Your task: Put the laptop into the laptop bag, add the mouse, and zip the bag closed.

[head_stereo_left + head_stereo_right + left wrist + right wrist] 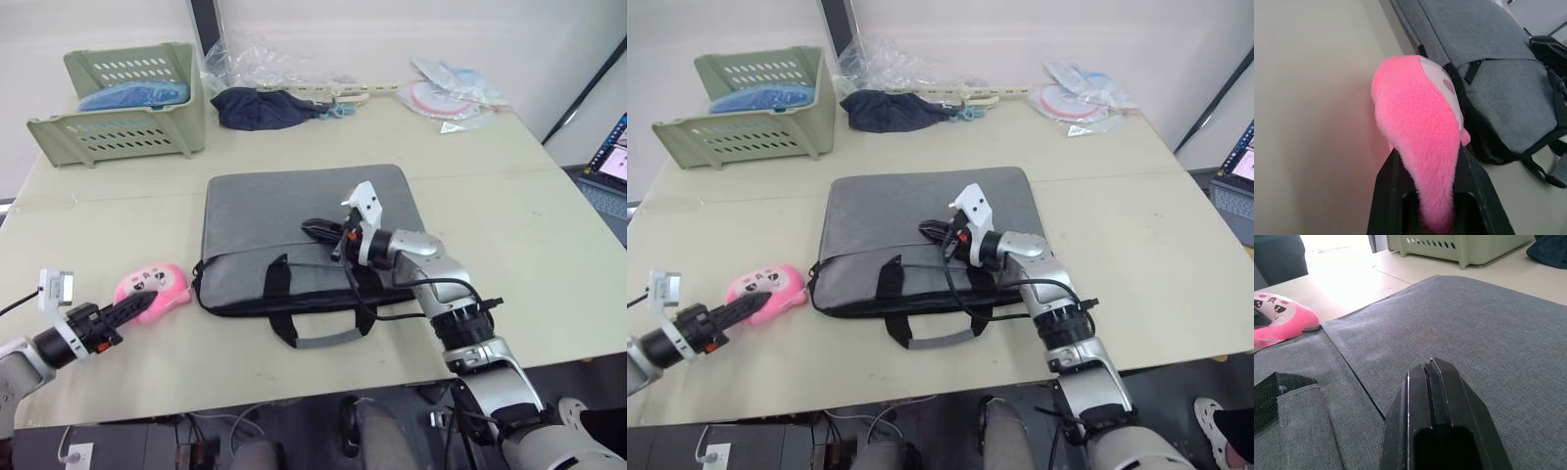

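The grey laptop bag (294,211) lies flat in the middle of the table, its black handles (318,338) toward the front edge. My right gripper (312,229) is shut and empty, its fingers (1431,382) resting low over the bag's top panel near the zipper line. At the bag's left end lies a pink plush toy (162,284) with a face. My left gripper (132,306) is shut on the plush's near end, a black finger (1388,196) on each side of the fur. The laptop and the mouse are out of view.
A green slotted basket (127,103) stands at the back left. A dark blue cloth (260,108) and clear plastic bags (451,93) lie along the back edge. A lit screen (612,162) sits past the table's right side.
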Action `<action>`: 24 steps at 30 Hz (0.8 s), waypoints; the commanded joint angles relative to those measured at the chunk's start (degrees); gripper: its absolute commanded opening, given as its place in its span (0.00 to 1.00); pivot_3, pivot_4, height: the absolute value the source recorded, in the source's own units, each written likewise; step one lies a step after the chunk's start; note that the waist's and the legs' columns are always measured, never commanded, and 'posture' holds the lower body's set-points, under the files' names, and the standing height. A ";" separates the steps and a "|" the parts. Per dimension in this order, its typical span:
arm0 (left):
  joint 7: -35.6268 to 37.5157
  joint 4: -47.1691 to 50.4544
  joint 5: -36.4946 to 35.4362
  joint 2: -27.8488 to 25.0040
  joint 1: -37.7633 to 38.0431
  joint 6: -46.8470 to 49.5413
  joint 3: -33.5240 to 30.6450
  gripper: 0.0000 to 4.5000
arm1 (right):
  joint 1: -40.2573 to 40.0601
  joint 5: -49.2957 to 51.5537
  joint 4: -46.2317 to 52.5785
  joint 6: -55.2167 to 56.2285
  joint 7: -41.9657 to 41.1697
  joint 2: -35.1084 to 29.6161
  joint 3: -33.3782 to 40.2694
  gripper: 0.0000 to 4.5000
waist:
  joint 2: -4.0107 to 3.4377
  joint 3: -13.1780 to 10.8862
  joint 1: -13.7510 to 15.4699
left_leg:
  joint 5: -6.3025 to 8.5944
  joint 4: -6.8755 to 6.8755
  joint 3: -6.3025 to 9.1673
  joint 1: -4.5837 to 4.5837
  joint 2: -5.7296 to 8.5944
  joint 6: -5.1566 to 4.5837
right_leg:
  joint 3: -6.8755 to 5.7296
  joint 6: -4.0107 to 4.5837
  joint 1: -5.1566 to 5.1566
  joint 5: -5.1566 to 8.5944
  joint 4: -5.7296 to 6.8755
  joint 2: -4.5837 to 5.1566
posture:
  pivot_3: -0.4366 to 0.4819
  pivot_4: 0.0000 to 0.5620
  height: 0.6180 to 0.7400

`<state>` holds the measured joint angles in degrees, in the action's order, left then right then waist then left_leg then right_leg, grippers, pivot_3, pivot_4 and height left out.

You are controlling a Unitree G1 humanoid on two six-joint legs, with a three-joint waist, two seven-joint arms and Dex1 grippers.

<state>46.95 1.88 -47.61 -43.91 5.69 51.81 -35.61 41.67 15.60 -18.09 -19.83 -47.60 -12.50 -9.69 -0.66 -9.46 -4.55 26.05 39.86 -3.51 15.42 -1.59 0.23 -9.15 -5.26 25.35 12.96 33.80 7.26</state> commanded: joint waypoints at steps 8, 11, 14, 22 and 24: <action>-1.27 7.94 -4.01 0.91 3.92 3.09 -1.50 0.00 | -2.78 -3.07 -5.69 -1.80 -0.38 0.27 -2.80 0.00 | 0.00 0.01 -0.02 | 0.04 -0.02 -0.04 -0.01 -0.06 0.07 | 0.04 0.05 0.00 0.03 0.01 -0.08 | 0.48 0.27 1.00; -1.16 9.62 -4.64 0.87 5.35 3.95 -1.31 0.00 | -2.90 -3.69 -6.82 -1.62 -0.42 0.11 -2.97 0.00 | -0.01 0.02 -0.01 | 0.05 -0.07 -0.05 -0.01 -0.06 0.08 | 0.07 0.07 0.00 0.04 0.01 -0.08 | 0.48 0.27 1.00; -1.04 12.02 -6.20 0.96 7.50 5.47 -1.86 0.00 | -2.89 -3.98 -7.52 -1.28 -0.55 -0.02 -3.11 0.00 | -0.08 0.05 0.00 | 0.05 -0.10 -0.05 0.00 -0.07 0.08 | 0.09 0.09 -0.01 0.05 0.02 -0.09 | 0.48 0.27 1.00; 0.65 15.83 -9.27 -0.49 13.37 8.08 -2.79 0.00 | -2.26 -4.39 -9.01 -0.67 -0.44 0.44 -3.23 0.00 | -0.04 0.15 0.12 | 0.07 -0.15 0.14 -0.02 -0.11 0.12 | 0.16 0.15 -0.02 0.09 0.03 -0.09 | 0.48 0.27 1.00; 1.87 16.43 -9.52 -1.04 14.64 8.45 -2.20 0.00 | -1.97 -4.42 -9.35 -0.57 -0.33 0.68 -3.25 0.00 | -0.03 0.16 -0.04 | 0.08 -0.15 0.17 -0.03 -0.12 0.14 | 0.15 0.17 -0.02 0.10 0.03 -0.11 | 0.48 0.27 1.00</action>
<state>46.53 15.95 -55.62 -44.00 18.97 59.44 -37.36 42.42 14.58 -21.56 -18.17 -48.10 -11.60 -10.39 -0.69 -9.31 -4.59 26.14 39.70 -3.35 15.37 -1.74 0.38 -9.00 -5.06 25.33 13.08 33.83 7.14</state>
